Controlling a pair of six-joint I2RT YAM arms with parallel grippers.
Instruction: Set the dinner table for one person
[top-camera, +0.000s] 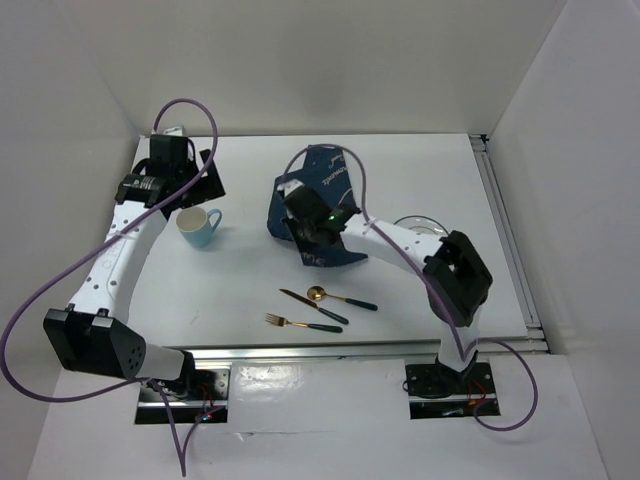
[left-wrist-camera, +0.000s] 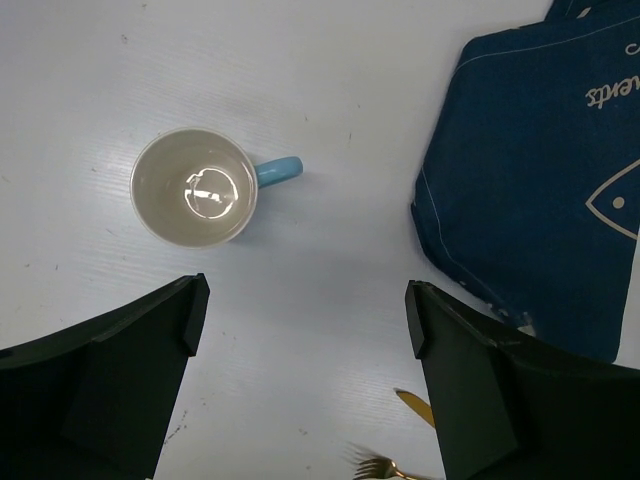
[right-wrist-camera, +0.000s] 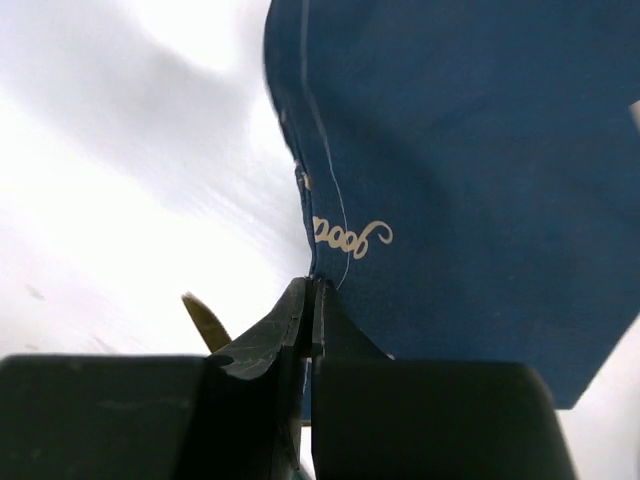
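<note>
The white dinner table carries a crumpled navy blue placemat with white drawings. My right gripper is shut on the placemat's edge, and the wrist view shows the cloth pinched between the fingers. A light blue mug stands upright at the left. My left gripper is open and empty above the table, just behind the mug; in its own wrist view the fingers are wide apart.
A gold knife, fork and spoon with dark handles lie near the front middle. A white plate shows partly behind my right arm. Silver rails run along the right edge; white walls enclose the table.
</note>
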